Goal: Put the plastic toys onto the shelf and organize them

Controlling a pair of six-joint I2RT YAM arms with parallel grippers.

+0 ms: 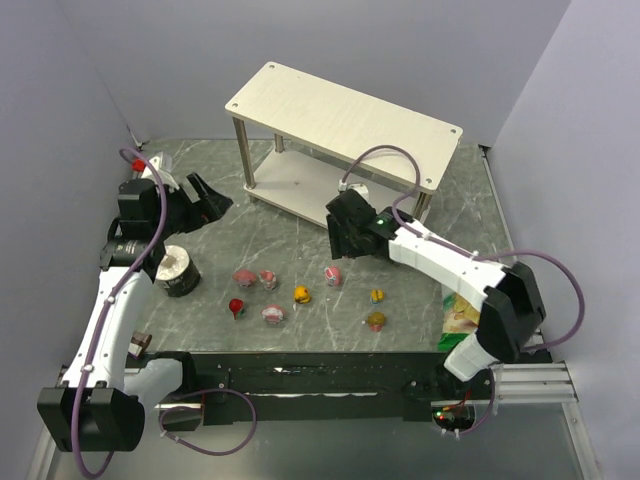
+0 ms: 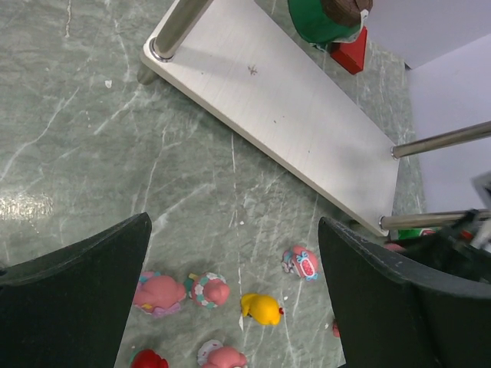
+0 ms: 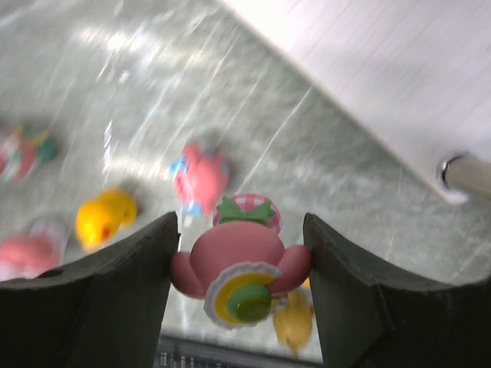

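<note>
Right claw was closed partway onto a pink figurine, with its two dark fingers pressed against the toy's sides. The figurine had a green bow on a checked pink cap and a yellow-and-green disc facing the wrist camera. We saw it held up off the worktop, just in front of the shelf and near a silver post of the lower board. It was on neither board.

Right arm pose, from overhead: the elbow stood high near the right edge of the worktop. The white forearm stretched left and away toward the shelf, and the wrist ended at the front edge of the lower tier.

Left claw was spread wide and held nothing; we saw worktop with toys lying on it between its fingers. Left arm pose: it ran up along the left side from its base, and the wrist bent right so the claw pointed toward the shelf's left end, well short of it.

Eight loose toys lay scattered on the worktop between the arms, well in front of the shelf. Among them were a red toy and an orange-yellow toy. We saw no toy on the shelf's top board.

A can stood beside the left arm, and a chips bag lay by the right elbow.
</note>
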